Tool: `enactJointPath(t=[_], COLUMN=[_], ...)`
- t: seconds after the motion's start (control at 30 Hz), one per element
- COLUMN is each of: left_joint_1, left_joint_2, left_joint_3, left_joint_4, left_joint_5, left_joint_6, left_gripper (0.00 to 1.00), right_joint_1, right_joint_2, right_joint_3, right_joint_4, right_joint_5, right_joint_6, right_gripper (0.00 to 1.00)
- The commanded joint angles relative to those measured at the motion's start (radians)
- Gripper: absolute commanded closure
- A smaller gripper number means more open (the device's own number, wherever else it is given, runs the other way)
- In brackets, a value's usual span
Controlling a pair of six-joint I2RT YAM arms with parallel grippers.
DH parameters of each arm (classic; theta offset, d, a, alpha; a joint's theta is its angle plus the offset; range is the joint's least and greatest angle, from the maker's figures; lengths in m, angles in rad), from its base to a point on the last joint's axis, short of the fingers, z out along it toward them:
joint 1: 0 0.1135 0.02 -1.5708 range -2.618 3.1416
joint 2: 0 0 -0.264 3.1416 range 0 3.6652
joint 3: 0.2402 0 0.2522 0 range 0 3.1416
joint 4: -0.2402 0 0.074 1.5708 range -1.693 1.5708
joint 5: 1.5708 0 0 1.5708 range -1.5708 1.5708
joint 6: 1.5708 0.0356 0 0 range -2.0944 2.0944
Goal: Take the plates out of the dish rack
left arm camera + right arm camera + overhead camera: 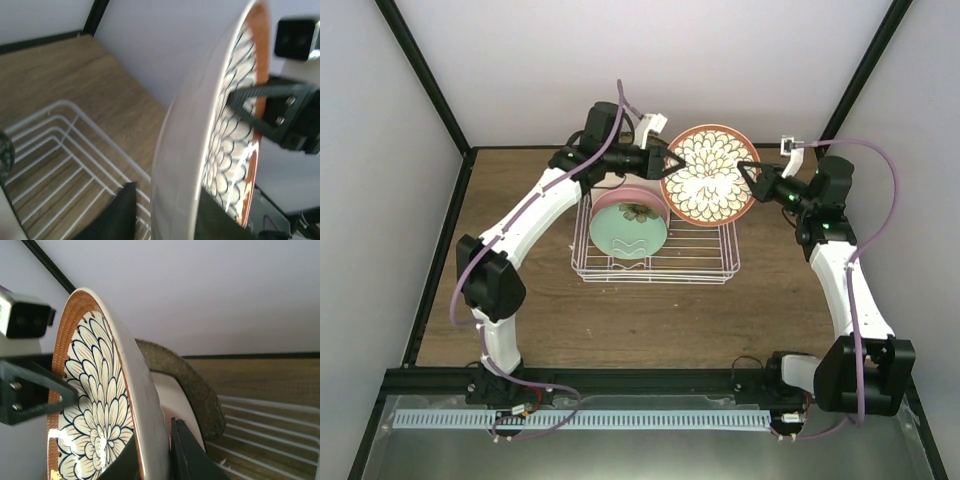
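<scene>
The small floral plate with a reddish rim hangs upright above the back of the white wire dish rack. My left gripper is opening to let go of its left rim and my right gripper is shut on its right rim. In the left wrist view the floral plate stands between the left gripper jaws. In the right wrist view the right gripper pinches the floral plate; behind it stand a speckled grey plate and a cream plate. A mint-green plate and a pink plate stand in the rack's left part.
The rack sits mid-table on the wooden top. White walls and black frame posts close in the back and sides. Rack wires lie below the left gripper, and more wires show to the right of the right gripper.
</scene>
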Motion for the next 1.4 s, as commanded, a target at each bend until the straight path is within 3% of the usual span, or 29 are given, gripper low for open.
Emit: enactJointPath(t=[0.0,0.07,0.23,0.47,0.67,0.9,1.13,1.37], left_joint_1=[0.014,0.015,0.023,0.095,0.164,0.232,0.276,0.301], left_joint_2=[-0.022,-0.026,-0.039,-0.070,-0.129,-0.229,-0.316,-0.375], left_joint_3=[0.072,0.073,0.083,0.104,0.084,-0.021,-0.126,-0.192], left_joint_4=[0.191,0.190,0.177,0.133,0.097,0.104,0.109,0.107], left_joint_5=[0.117,0.094,0.015,-0.190,-0.267,-0.242,-0.199,-0.176], left_joint_6=[-0.016,-0.008,0.009,0.054,0.094,0.061,0.050,0.039], left_gripper=[0.47,0.16,0.04,0.01,0.01,0.01,0.01,0.01], right_joint_1=[-0.020,-0.040,-0.088,-0.124,-0.210,-0.247,-0.278,-0.282], right_joint_2=[-0.032,-0.042,-0.047,0.079,0.212,0.356,0.458,0.581], right_joint_3=[0.055,0.050,0.045,0.159,0.260,0.270,0.176,0.184], right_joint_4=[0.005,0.023,0.091,0.073,0.030,-0.027,0.093,0.100], right_joint_5=[-0.109,-0.103,-0.103,0.015,0.172,0.315,0.368,0.427], right_joint_6=[0.102,0.123,0.202,0.261,0.326,0.335,0.405,0.434], right_gripper=[0.99,0.99,0.99,0.99,0.99,0.99,0.99,0.99])
